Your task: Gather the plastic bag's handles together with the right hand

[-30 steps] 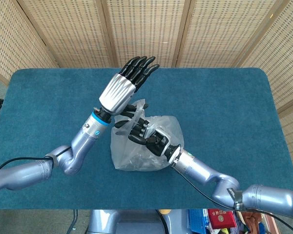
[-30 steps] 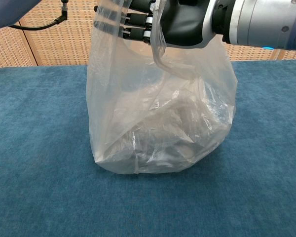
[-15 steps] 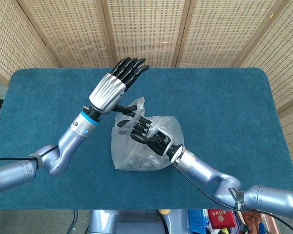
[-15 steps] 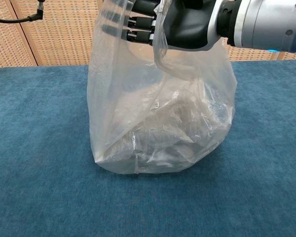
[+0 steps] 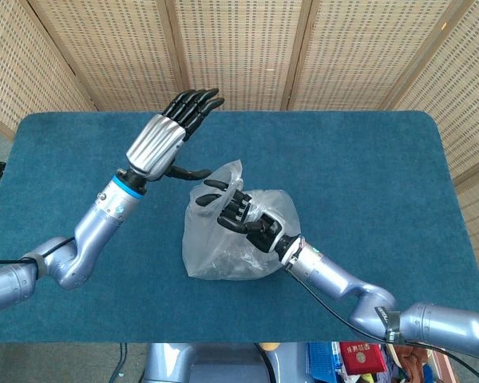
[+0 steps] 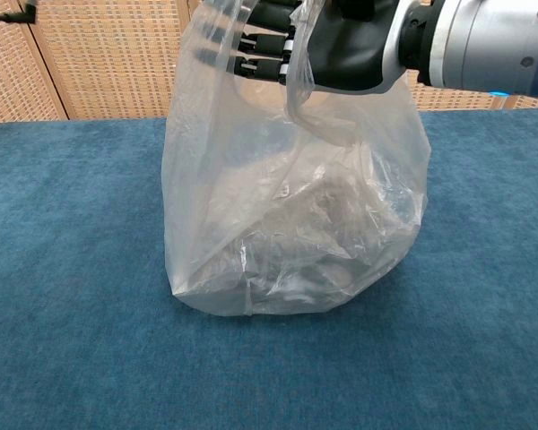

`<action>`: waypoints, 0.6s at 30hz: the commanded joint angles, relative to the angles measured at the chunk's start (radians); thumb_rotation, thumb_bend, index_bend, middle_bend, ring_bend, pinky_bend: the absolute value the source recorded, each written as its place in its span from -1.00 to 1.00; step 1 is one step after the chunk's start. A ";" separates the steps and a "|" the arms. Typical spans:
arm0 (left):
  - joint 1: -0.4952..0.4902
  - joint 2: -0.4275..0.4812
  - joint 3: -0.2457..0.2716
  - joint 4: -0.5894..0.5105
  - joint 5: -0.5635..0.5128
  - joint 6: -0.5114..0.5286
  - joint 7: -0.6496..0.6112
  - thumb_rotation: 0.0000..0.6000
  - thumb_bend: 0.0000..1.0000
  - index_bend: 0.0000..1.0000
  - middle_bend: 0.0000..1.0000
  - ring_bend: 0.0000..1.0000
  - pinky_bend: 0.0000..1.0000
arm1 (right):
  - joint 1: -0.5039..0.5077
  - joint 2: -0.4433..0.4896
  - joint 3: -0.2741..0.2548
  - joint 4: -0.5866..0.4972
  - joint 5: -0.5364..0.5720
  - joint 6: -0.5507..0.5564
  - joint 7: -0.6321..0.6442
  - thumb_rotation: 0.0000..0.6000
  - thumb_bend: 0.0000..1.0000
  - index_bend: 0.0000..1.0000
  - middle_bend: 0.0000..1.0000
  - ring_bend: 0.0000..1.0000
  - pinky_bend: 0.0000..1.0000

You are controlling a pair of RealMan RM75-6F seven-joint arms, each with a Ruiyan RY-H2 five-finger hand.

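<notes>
Left robot hand (image 5: 161, 137) has moved to the left, away from the bag, over the last second; right robot hand (image 5: 241, 217) has barely shifted, staying at the bag mouth.

Right robot hand: fingers curled in at the top of the plastic bag (image 5: 235, 235), dark fingertips seen through the film in the chest view, with one handle (image 6: 298, 85) draped over it as a loose strip. Looks like it grips the bunched top of the bag, but whether both handles are inside the curl I cannot tell. Left robot hand: flat, fingers straight and together-ish, holding nothing, clear of the bag.

Bag stands upright on the blue tabletop (image 5: 367, 175), roughly centre, with crumpled contents at the bottom that are too hazy to identify.

Risks from here, as a judgement: the thin film is slippery, so the draped handle could slide off the fingers if the right robot hand lifts or rotates before closing fully. Only one handle may be caught, leaving the gather half done. With the left robot hand gone there is no support, so a sideways pull could tip the bag over.
</notes>
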 commanded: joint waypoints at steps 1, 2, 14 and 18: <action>0.020 0.028 -0.010 -0.015 -0.008 0.013 -0.015 1.00 -1.00 -1.00 -1.00 -1.00 -0.94 | -0.002 0.001 0.002 0.001 0.001 -0.002 -0.003 1.00 -0.32 -0.70 -0.36 -0.63 -0.63; 0.026 0.036 -0.010 -0.017 -0.007 0.017 -0.019 1.00 -1.00 -1.00 -1.00 -1.00 -0.94 | -0.002 0.002 0.004 0.001 0.003 -0.003 -0.004 1.00 -0.32 -0.70 -0.36 -0.63 -0.63; 0.121 0.090 0.032 0.054 0.016 0.077 -0.065 1.00 -1.00 -1.00 -1.00 -1.00 -0.94 | -0.003 0.007 0.040 0.002 0.062 -0.011 -0.066 1.00 -0.30 -0.70 -0.36 -0.66 -0.63; 0.152 0.099 0.047 0.089 0.027 0.096 -0.101 1.00 -1.00 -1.00 -1.00 -1.00 -0.94 | -0.007 0.006 0.058 -0.002 0.095 -0.015 -0.092 1.00 -0.29 -0.70 -0.39 -0.69 -0.63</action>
